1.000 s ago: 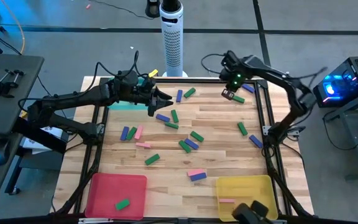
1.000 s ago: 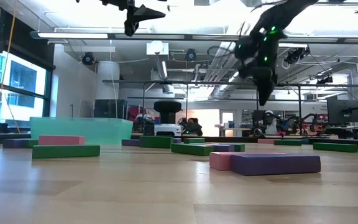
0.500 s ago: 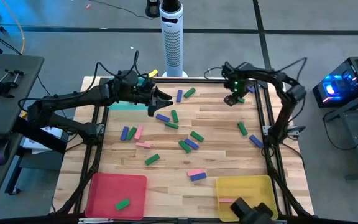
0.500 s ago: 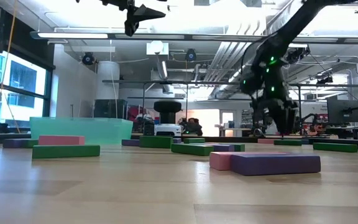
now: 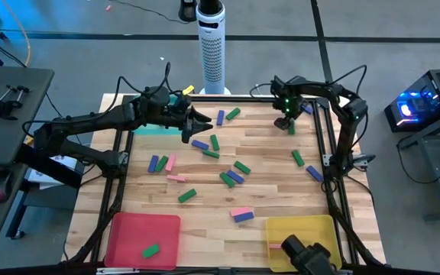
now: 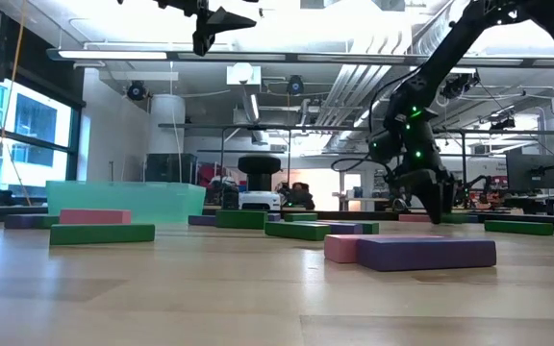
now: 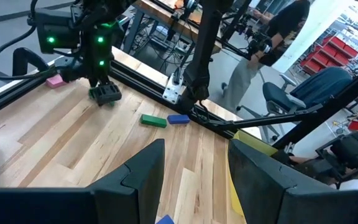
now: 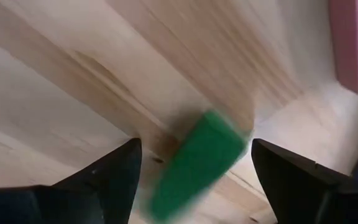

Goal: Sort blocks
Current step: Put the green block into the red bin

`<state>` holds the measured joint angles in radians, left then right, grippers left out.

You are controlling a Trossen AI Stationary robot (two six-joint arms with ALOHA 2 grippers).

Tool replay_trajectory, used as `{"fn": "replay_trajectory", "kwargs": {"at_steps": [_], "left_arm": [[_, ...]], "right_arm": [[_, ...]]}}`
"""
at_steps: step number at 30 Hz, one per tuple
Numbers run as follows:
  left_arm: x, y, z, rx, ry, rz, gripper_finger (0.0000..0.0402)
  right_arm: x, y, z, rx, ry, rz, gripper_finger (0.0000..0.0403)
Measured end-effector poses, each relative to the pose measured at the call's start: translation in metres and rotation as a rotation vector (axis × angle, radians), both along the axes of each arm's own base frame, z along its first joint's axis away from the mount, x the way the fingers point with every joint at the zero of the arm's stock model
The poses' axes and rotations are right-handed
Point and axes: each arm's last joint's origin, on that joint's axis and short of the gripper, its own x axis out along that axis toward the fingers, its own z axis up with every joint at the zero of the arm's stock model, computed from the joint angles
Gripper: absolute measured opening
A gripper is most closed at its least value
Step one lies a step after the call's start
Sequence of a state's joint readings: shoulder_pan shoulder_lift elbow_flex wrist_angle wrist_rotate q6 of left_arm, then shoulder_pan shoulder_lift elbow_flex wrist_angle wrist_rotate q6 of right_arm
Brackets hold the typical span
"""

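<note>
Blue, green and pink blocks lie scattered flat on the wooden table (image 5: 266,195). My right gripper (image 5: 287,124) is low at the far right, open, pointing down. Its fingers stand on either side of a green block (image 8: 194,165) without touching it. The same block (image 5: 291,130) peeks out under the gripper in the high view. My left gripper (image 5: 201,122) hangs high above the far middle of the table, open, with nothing between its fingers (image 7: 194,168). In the low view it shows at the top (image 6: 221,19), and the right gripper (image 6: 436,204) reaches almost to the table.
A teal tray (image 5: 153,128) sits at the far left under the left arm. A red tray (image 5: 140,229) at the near left holds a green block (image 5: 151,250). A yellow tray (image 5: 304,229) at the near right holds a pink block (image 5: 279,246). A pink block (image 8: 356,43) lies close beside the right gripper.
My right gripper has come down from well above the table to just over it, drifting slightly toward the near edge, and has opened over the green block. That block has shifted and turned a little; the other blocks have stayed where they were.
</note>
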<state>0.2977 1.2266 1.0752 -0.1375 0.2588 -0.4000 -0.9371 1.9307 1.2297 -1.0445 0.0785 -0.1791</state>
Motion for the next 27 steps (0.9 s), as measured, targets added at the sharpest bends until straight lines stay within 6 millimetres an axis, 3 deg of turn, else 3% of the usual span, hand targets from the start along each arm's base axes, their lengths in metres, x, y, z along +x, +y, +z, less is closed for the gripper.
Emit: {"fn": "replay_trajectory", "kwargs": {"at_steps": [6,13,16,22,27], "left_arm": [[0.0,0.0,0.0,-0.009,-0.001,0.003,0.0163],[0.0,0.0,0.0,-0.009,0.0,0.003,0.0163],[0.0,0.0,0.0,-0.009,-0.001,0.003,0.0163],[0.0,0.0,0.0,-0.009,0.0,0.002,0.0163],[0.0,0.0,0.0,-0.008,-0.001,0.002,0.0163]], "right_arm": [[0.002,0.001,0.0,0.011,-0.009,0.067,0.0269],[0.0,0.003,0.001,0.006,0.034,0.063,0.0164],[-0.001,0.005,0.011,0.022,-0.002,0.045,0.0141],[-0.001,0.016,0.048,0.073,-0.117,0.147,0.0161],[0.001,0.038,0.058,0.17,-0.151,0.508,0.0217]]}}
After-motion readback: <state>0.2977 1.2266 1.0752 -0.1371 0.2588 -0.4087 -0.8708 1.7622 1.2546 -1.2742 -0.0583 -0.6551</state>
